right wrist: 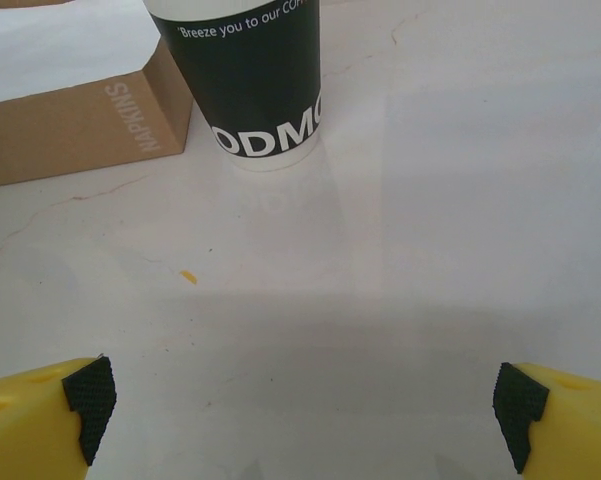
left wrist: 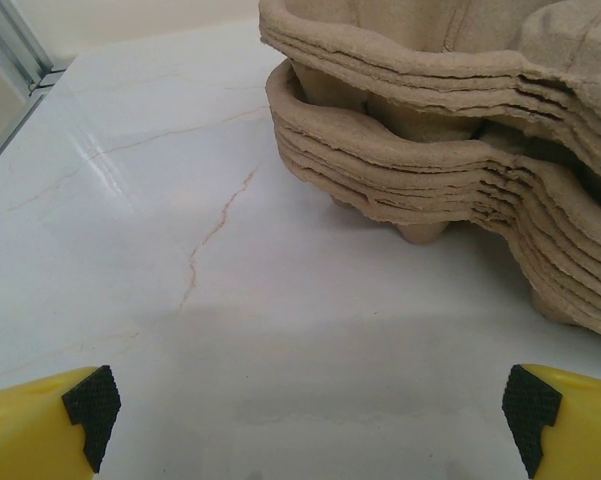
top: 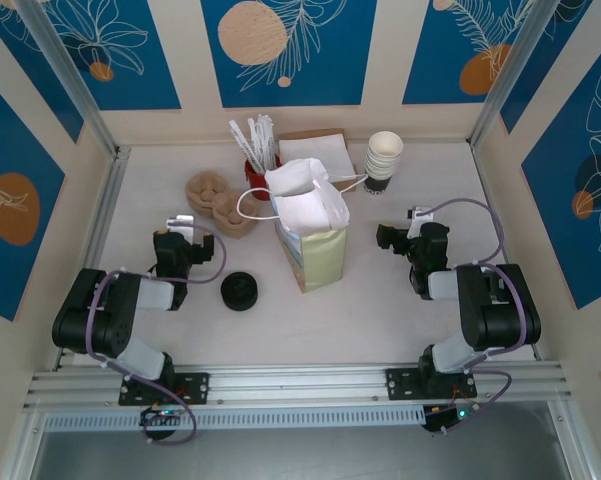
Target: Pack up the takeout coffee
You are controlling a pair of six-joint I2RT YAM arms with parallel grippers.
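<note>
as it stands, takeout coffee (top: 240, 291) shows black lid.

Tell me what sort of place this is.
Probably a mock coffee-shop takeout counter inside a robot test cell: a stack of pulp cup carriers, a stack of paper cups and a brown box marked NAPKINS stand on the table.

Rough moulded-pulp trays (left wrist: 460, 150) sit on a glossy marble-look table (left wrist: 180, 250).
</note>
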